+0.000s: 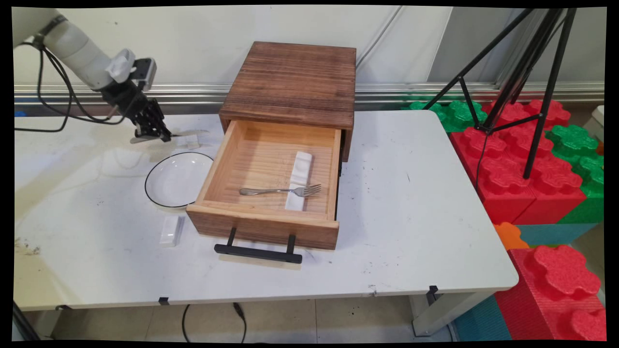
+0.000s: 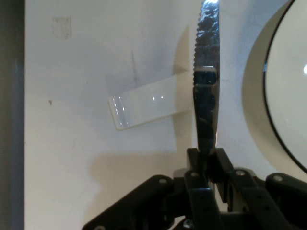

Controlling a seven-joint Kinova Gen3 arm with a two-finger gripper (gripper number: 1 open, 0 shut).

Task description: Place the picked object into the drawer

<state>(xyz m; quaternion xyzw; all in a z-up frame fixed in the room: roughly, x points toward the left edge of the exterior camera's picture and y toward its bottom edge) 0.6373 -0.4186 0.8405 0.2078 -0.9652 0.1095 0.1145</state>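
One serrated knife (image 2: 207, 57) is gripped by the black tool (image 1: 154, 131) over the white counter (image 1: 411, 203).
An open wooden drawer box (image 1: 290, 87) holds a fork (image 1: 280, 191); a black-rimmed plate (image 1: 176, 180) lies beside it, and a white rest (image 2: 144, 105) lies under the blade.

The black pincer (image 2: 207, 158) gripped a silver knife (image 2: 207, 72). The plate (image 1: 178, 180) was white with a thin black rim. The rests (image 1: 170, 230) looked glossy white, perhaps ceramic. The drawer (image 1: 271, 164) was pale wood inside a dark brown box (image 1: 295, 79); the bench (image 1: 411, 217) was white.
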